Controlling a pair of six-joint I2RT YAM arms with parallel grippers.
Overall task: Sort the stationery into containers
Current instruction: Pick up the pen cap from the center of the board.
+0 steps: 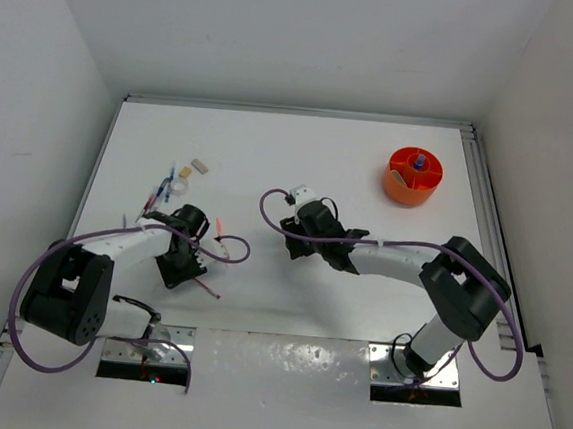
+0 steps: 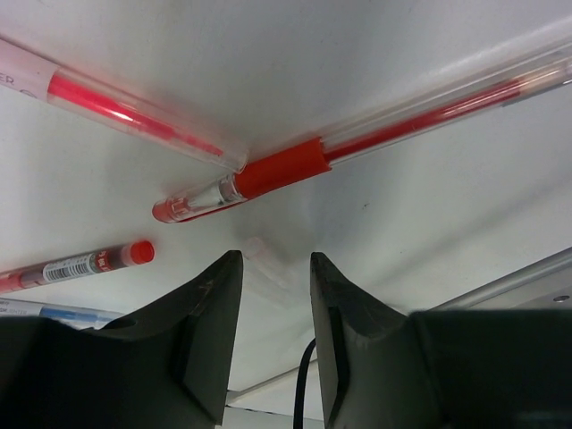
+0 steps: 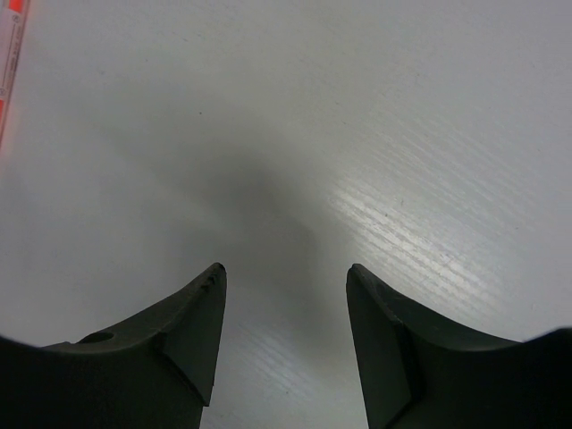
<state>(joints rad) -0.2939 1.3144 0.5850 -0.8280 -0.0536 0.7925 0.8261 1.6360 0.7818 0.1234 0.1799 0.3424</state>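
- The left gripper (image 2: 277, 259) sits low over the white table (image 1: 273, 143). Its two black fingers (image 2: 219, 313) are a little way apart, with a thin gap between them.
- Only a faint shine on the table shows in that gap. The fingers do not look pressed on anything.
- Just past the fingers lies a red pen with a red grip (image 2: 357, 143). Its tip points to the left.
- A second red pen (image 2: 134, 112) lies slanted beside it. Their ends come close together.
- A short red pen with a label (image 2: 80, 265) lies off to the left. A blue-and-white pen (image 2: 54, 313) peeks out below it.
- The right gripper (image 3: 286, 268) is part open over bare table. Nothing is between its fingers (image 3: 192, 331).
- A red-and-white strip (image 3: 9, 71) shows at the left edge of the right wrist view. It is too little to name.
- From above, a few pens (image 1: 163, 189) lie in a bunch on the left side of the table. A tiny beige block (image 1: 198, 167) lies near them.
- The round orange tub (image 1: 404, 193) stands far off on the right side, near the back.
- A small blue-capped bottle (image 1: 419, 163) stands inside the tub.
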